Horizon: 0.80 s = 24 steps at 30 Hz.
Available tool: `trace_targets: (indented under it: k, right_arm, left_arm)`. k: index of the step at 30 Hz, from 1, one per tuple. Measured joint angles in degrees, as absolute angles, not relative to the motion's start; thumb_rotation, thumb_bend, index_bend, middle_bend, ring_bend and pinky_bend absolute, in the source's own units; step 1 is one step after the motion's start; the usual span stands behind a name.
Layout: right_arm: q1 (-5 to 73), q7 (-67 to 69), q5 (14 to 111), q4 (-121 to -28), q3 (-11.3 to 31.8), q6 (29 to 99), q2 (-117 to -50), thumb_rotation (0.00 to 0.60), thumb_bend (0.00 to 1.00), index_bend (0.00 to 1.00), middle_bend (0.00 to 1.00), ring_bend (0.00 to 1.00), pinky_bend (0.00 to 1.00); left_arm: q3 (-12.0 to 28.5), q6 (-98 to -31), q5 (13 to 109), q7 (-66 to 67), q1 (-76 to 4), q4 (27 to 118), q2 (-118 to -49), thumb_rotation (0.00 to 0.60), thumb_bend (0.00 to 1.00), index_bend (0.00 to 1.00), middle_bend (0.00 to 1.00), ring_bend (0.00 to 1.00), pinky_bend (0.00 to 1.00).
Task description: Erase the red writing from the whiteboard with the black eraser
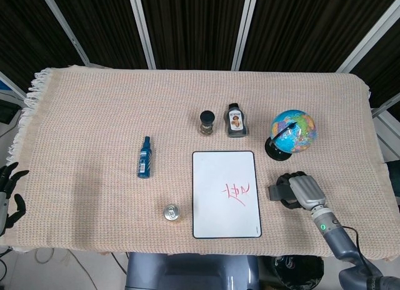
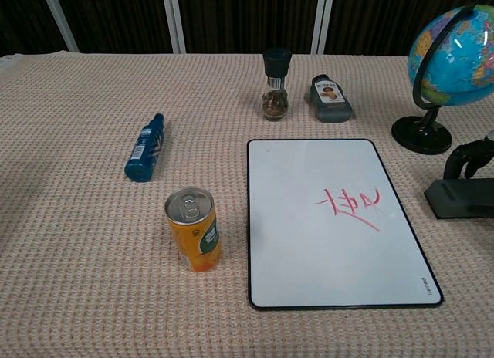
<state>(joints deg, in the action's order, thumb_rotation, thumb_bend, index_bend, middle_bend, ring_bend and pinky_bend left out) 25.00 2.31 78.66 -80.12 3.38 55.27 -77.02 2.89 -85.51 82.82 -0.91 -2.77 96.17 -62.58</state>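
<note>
Black eraser (image 2: 461,197) lies just right of the whiteboard (image 1: 225,194), apart from its edge; right hand (image 1: 301,190) curls its fingers (image 2: 468,156) over it. Left hand (image 1: 7,193) hangs spread at the table's near-left edge.

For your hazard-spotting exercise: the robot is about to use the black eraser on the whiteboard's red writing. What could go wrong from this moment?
1. The right hand curls over the black eraser, but a firm hold is not visible; it may slip when lifted.
2. The globe stands just behind the hand, so raising the arm could knock it.
3. The whiteboard lies loose on the cloth; wiping the red writing might slide it toward the can.
</note>
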Motion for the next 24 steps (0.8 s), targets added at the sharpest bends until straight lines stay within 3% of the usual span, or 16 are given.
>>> trace_targets:
  k: [24]
  right_arm:
    - [26.19, 1.81, 77.26, -79.13, 3.25, 53.51, -77.20, 0.600, 0.37, 0.41, 0.40, 0.37, 0.27]
  left_arm:
    - [2.86, -85.53, 82.84, -0.75, -2.73, 96.28, -62.56, 0.600, 0.74, 0.19, 0.04, 0.00, 0.00]
